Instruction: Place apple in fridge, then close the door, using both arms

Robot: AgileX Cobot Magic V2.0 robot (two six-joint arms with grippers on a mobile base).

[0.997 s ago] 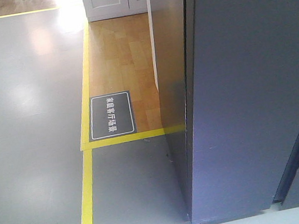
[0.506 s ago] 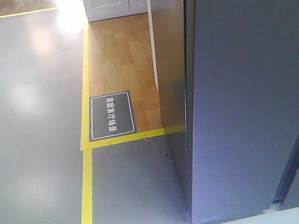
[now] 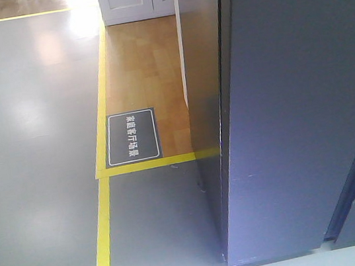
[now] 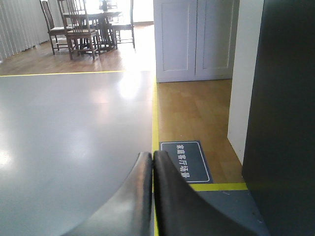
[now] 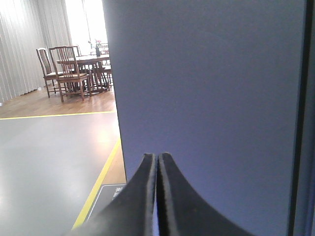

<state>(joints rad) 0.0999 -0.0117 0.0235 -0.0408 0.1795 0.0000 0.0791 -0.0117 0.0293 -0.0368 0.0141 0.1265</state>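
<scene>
The fridge [image 3: 294,109] is a tall dark grey cabinet that fills the right half of the front view, with a dark vertical seam near its left edge. Its door shows as the wide grey panel [image 5: 211,73] right in front of my right gripper [image 5: 157,156]. That gripper is shut with nothing in it, its tips close to the panel. My left gripper [image 4: 151,156] is shut and empty too, hanging over the grey floor left of the fridge's dark side [image 4: 285,123]. The apple is out of view. Neither arm shows in the front view.
Yellow floor tape [image 3: 103,238] borders a wood floor patch [image 3: 144,64] holding a dark sign with white characters [image 3: 130,136]. A white cabinet [image 4: 194,39] stands behind the wood patch. A dining table with chairs [image 4: 86,22] is far back left. Grey floor [image 3: 28,162] spreads to the left.
A black part at the lower right corner of the front view one second ago has left the frame. The fridge and floor look the same.
</scene>
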